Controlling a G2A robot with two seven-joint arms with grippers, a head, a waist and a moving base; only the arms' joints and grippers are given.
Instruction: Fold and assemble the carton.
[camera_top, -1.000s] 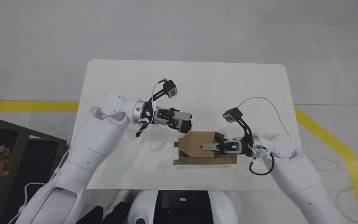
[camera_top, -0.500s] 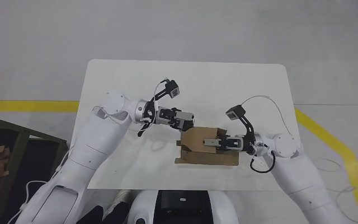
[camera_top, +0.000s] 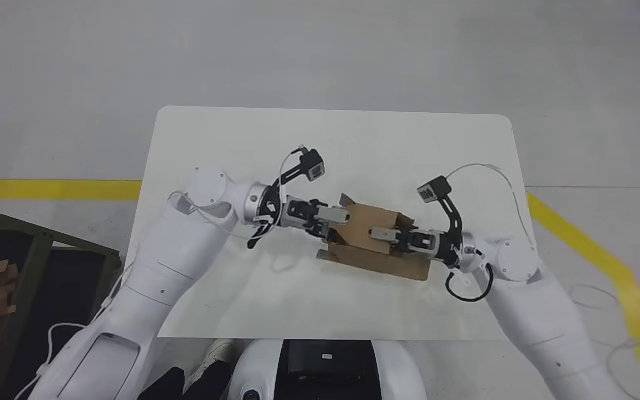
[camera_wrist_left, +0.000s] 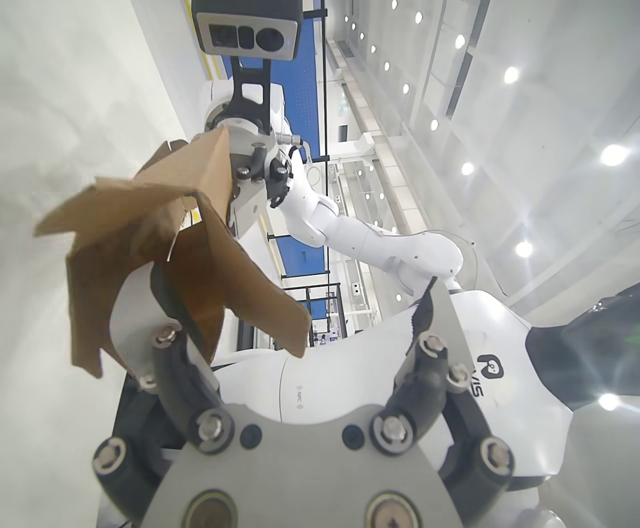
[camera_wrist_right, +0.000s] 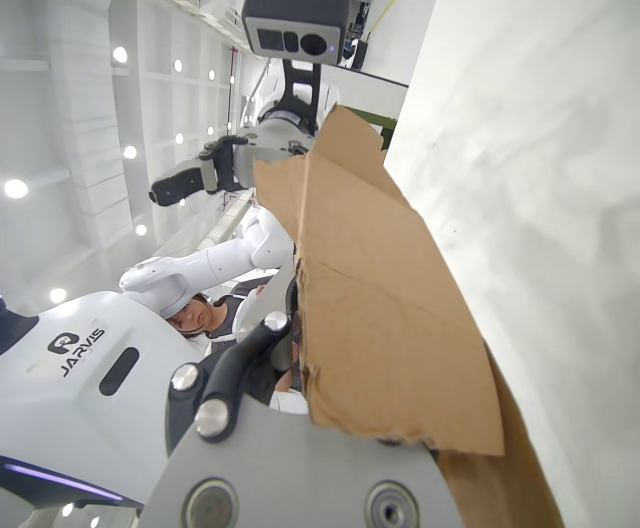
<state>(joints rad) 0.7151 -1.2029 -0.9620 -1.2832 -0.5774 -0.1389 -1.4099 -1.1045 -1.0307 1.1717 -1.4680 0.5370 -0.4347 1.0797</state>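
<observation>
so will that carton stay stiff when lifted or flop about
Probably floppy: the carton has loose flaps splaying at different angles. Likely light, being thin hollow cardboard. It may tear; its edge looks ragged.

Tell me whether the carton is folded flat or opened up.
Partly opened, not yet assembled: the carton has panels bent apart around a hollow, with its flaps splayed loose.

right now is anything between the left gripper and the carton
Nothing visible. The open left gripper is at the carton, a flap lying over one finger; the right gripper holds the other side.
</observation>
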